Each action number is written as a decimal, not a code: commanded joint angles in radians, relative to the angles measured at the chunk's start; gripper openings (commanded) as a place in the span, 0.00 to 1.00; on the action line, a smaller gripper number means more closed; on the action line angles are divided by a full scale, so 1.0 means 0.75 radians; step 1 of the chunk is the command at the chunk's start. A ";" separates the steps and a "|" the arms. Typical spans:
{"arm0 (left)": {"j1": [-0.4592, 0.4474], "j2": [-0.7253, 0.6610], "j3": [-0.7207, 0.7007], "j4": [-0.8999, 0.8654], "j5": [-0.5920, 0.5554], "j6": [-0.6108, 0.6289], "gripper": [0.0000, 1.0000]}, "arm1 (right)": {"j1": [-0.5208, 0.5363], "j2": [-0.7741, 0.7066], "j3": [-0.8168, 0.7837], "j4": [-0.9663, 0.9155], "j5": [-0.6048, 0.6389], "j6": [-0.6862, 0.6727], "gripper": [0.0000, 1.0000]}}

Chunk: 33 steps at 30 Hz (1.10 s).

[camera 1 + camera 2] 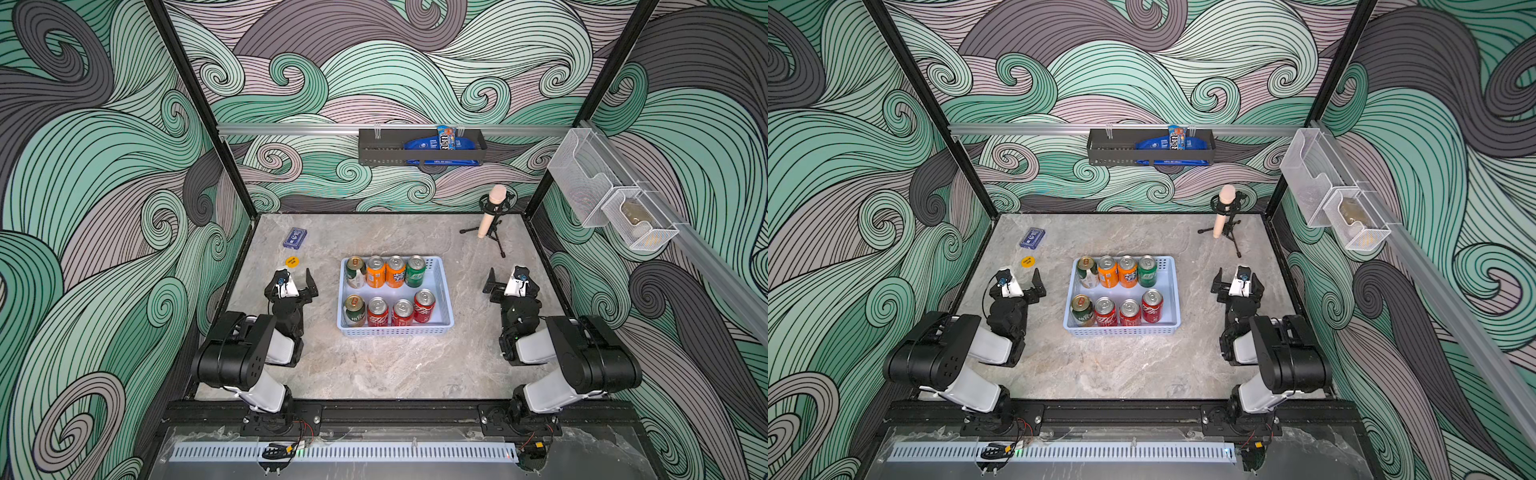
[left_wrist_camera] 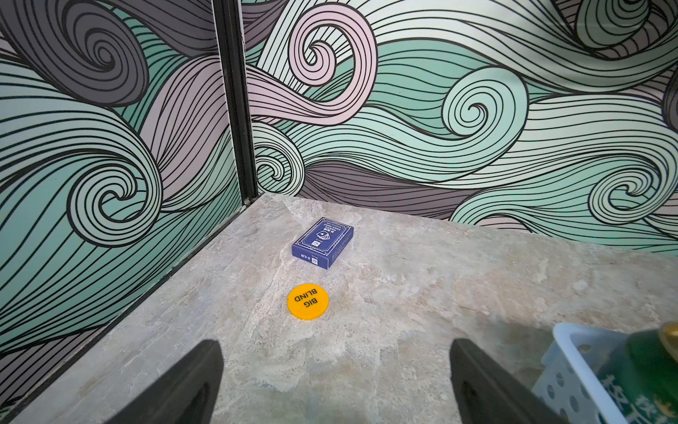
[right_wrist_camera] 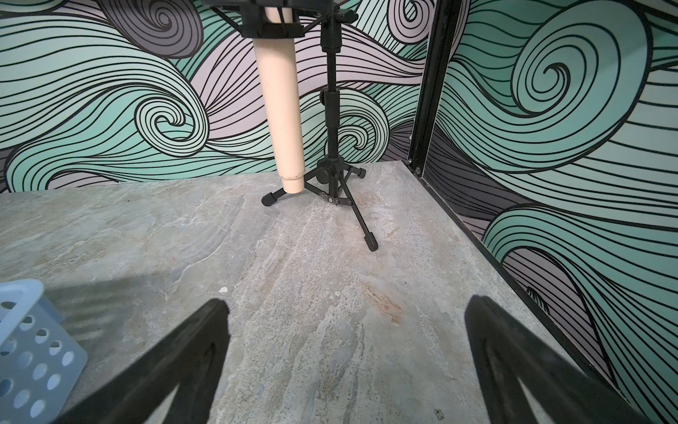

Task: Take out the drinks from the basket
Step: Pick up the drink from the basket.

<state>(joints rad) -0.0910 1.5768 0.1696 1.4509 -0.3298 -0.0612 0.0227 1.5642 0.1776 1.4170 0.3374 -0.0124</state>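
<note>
The light-blue basket (image 1: 395,331) sits mid-table with the drinks upright in two rows. The back row has a green-and-cream can (image 1: 355,272), two orange cans (image 1: 375,272) (image 1: 395,272) and a bright green can (image 1: 415,271). In the front row stand another green-and-cream can (image 1: 354,311) and three red cans (image 1: 377,311) (image 1: 402,312) (image 1: 424,306). My left gripper (image 1: 296,277) (image 2: 335,352) hovers open left of the basket (image 2: 572,367), holding nothing. My right gripper (image 1: 506,277) (image 3: 348,308) hovers open to the right of the basket (image 3: 33,330), also with nothing in it.
A blue card box (image 1: 294,238) and a yellow chip (image 1: 292,261) lie at the back left. A microphone on a black tripod (image 1: 490,212) stands at the back right. A black rack (image 1: 419,149) hangs on the back wall, white mesh bins (image 1: 611,208) on the right wall.
</note>
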 commanded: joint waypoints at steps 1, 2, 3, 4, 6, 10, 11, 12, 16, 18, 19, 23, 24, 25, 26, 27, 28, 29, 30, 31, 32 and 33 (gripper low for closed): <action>0.008 0.009 0.022 -0.012 -0.007 -0.010 0.99 | -0.005 -0.009 0.008 0.014 -0.012 0.017 1.00; 0.008 0.007 0.021 -0.013 -0.007 -0.010 0.99 | -0.006 -0.008 0.007 0.013 -0.010 0.017 1.00; 0.007 0.008 0.021 -0.010 -0.007 -0.009 0.99 | -0.006 -0.008 0.007 0.014 -0.010 0.017 1.00; 0.009 0.009 0.021 -0.011 -0.007 -0.011 0.99 | -0.006 -0.009 0.007 0.015 -0.010 0.017 1.00; 0.007 0.007 0.020 -0.010 -0.007 -0.010 0.99 | -0.005 -0.009 0.007 0.013 -0.010 0.017 1.00; 0.009 0.004 0.021 -0.010 -0.038 -0.014 0.99 | -0.006 -0.011 0.006 0.016 -0.012 0.017 1.00; 0.008 -0.008 0.015 -0.008 -0.078 -0.031 0.99 | -0.006 -0.011 0.005 0.015 -0.010 0.017 1.00; 0.009 -0.029 0.000 -0.012 -0.096 -0.052 0.99 | -0.006 -0.012 0.003 0.021 -0.004 0.017 1.00; 0.006 -0.022 -0.075 0.155 -0.046 -0.003 0.99 | -0.006 -0.132 0.097 -0.260 0.036 0.036 1.00; -0.009 -0.037 -0.084 0.157 -0.026 0.022 0.99 | -0.006 -0.191 0.212 -0.510 0.049 0.044 1.00; -0.023 -0.053 -0.080 0.147 -0.016 0.052 0.99 | -0.006 -0.200 0.247 -0.573 0.071 0.049 1.00; -0.094 -0.278 0.013 -0.199 -0.171 0.088 0.99 | -0.003 -0.257 0.309 -0.725 0.196 0.078 1.00; -0.095 -0.332 0.036 -0.290 -0.202 0.067 0.99 | -0.002 -0.271 0.319 -0.760 0.217 0.101 1.00; -0.098 -0.369 0.054 -0.360 -0.233 0.037 0.99 | -0.003 -0.283 0.331 -0.798 0.230 0.135 1.00; -0.098 -0.406 0.073 -0.430 -0.304 -0.023 0.99 | -0.004 -0.296 0.357 -0.872 0.222 0.171 1.00; -0.099 -0.435 0.104 -0.514 -0.406 -0.099 0.99 | -0.004 -0.302 0.393 -0.949 0.192 0.192 1.00; -0.100 -0.467 0.143 -0.650 -0.435 -0.167 0.99 | -0.004 -0.305 0.423 -1.017 0.165 0.210 1.00; -0.099 -0.502 0.201 -0.803 -0.443 -0.224 0.99 | -0.004 -0.309 0.457 -1.097 0.142 0.237 1.00; -0.100 -0.523 0.257 -0.938 -0.445 -0.269 0.99 | -0.002 -0.314 0.487 -1.169 0.119 0.259 1.00; -0.100 -0.539 0.304 -1.045 -0.439 -0.311 0.99 | -0.003 -0.321 0.508 -1.222 0.092 0.271 1.00; -0.100 -0.554 0.351 -1.160 -0.439 -0.386 0.99 | -0.002 -0.332 0.521 -1.272 0.072 0.282 1.00; -0.100 -0.567 0.392 -1.249 -0.450 -0.445 0.99 | -0.002 -0.346 0.533 -1.325 0.052 0.301 1.00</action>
<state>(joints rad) -0.1604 1.1820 0.3840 0.8509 -0.6010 -0.2382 0.0223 1.3407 0.5438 0.6067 0.4221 0.1474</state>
